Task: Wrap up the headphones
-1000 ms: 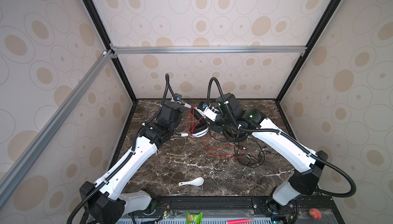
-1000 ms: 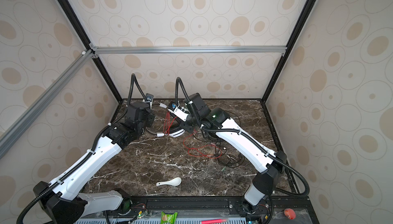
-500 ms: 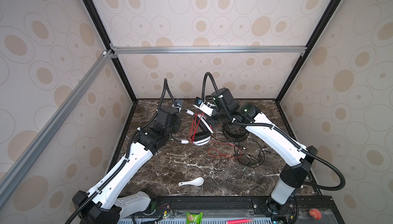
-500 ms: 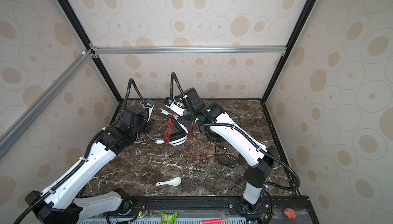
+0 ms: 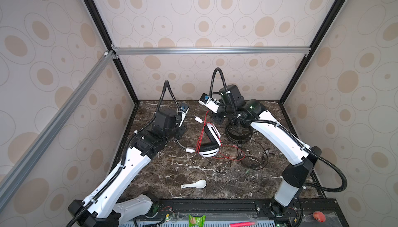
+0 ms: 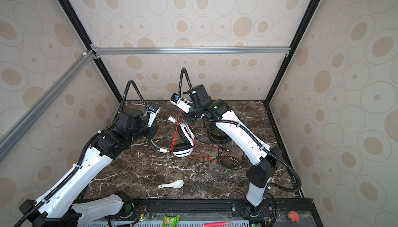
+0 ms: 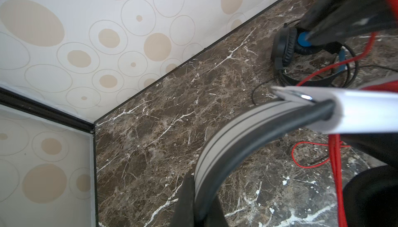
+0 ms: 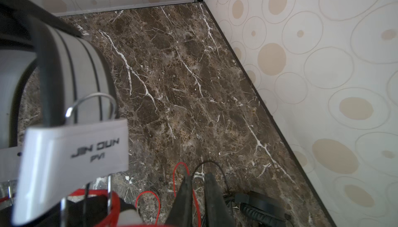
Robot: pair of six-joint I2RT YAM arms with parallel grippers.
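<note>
White headset (image 8: pixel 71 150): "JIN DUN PV1"

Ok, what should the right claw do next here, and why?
Probably drop to the loose red cord on the table and regrip it for another turn: the right claw stands slightly open by the white headset, which the left claw clamps by its band.

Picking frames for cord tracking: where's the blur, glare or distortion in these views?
Left wrist view: white headset and red cord up close are out of focus, table sharp. Right wrist view: same, near headset soft, table crisp. Both top views: even light, no hard shadows, wide-angle splay toward the edges.
</note>
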